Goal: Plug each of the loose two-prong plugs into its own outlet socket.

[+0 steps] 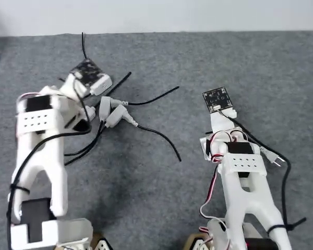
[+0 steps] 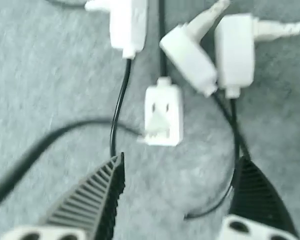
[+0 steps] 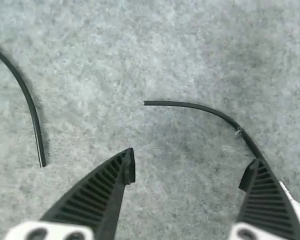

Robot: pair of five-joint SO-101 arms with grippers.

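In the left wrist view my left gripper [image 2: 181,160] is open just above the grey carpet. A white outlet socket [image 2: 162,115] with two slots lies right ahead of its fingertips, untouched. Three more white connector bodies [image 2: 187,55] lie beyond it on black cords. The high view shows this white cluster [image 1: 112,112] beside the left arm [image 1: 39,120]. My right gripper [image 3: 192,159] is also open and holds nothing; two cut black cord ends [image 3: 146,103] lie on the carpet ahead of it. A loose two-prong plug [image 1: 271,156] lies beside the right arm [image 1: 240,161].
Black cords [image 1: 156,133] trail from the white cluster across the middle of the carpet toward the right arm. Another black cord [image 1: 286,187] runs from the loose plug under my right gripper. A pale wall [image 1: 156,15] borders the far edge.
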